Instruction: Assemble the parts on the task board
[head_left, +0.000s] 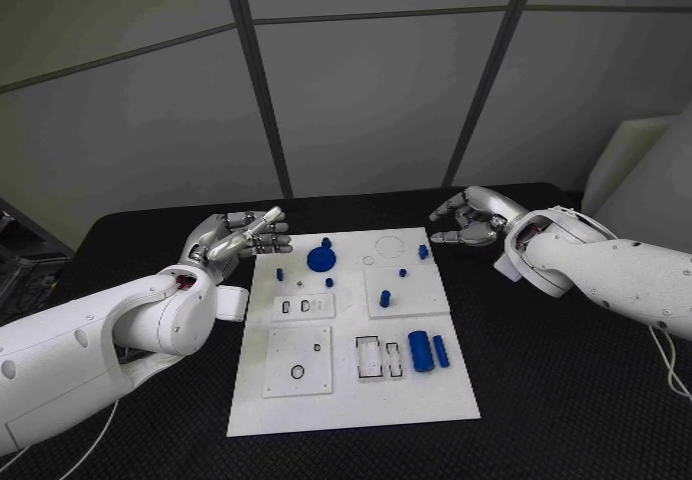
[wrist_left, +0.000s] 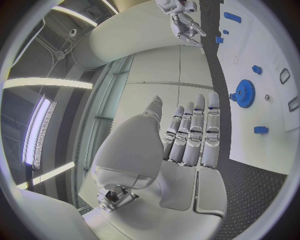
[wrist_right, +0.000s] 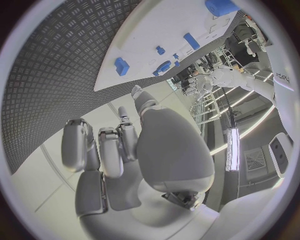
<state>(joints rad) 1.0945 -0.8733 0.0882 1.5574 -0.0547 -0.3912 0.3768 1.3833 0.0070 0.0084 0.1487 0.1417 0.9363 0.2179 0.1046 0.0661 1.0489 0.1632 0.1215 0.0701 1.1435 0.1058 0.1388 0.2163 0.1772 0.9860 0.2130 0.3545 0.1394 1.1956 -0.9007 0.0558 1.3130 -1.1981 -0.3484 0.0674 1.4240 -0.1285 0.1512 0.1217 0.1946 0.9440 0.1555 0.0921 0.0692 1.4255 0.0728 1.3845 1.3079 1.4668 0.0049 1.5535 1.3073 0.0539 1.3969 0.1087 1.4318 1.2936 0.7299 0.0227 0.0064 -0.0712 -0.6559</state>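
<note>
I have the left hand (head_left: 242, 236) hovering just off the task board's (head_left: 346, 400) far left corner, fingers straight and apart, holding nothing. The right hand (head_left: 469, 218) hangs near the far right corner, fingers loosely curled, also empty. On the board, the blue gear (head_left: 322, 259) sits at the far end, two blue cylinders (head_left: 428, 351) lie near the right edge; the black worktop (head_left: 548, 400) carries it all
</note>
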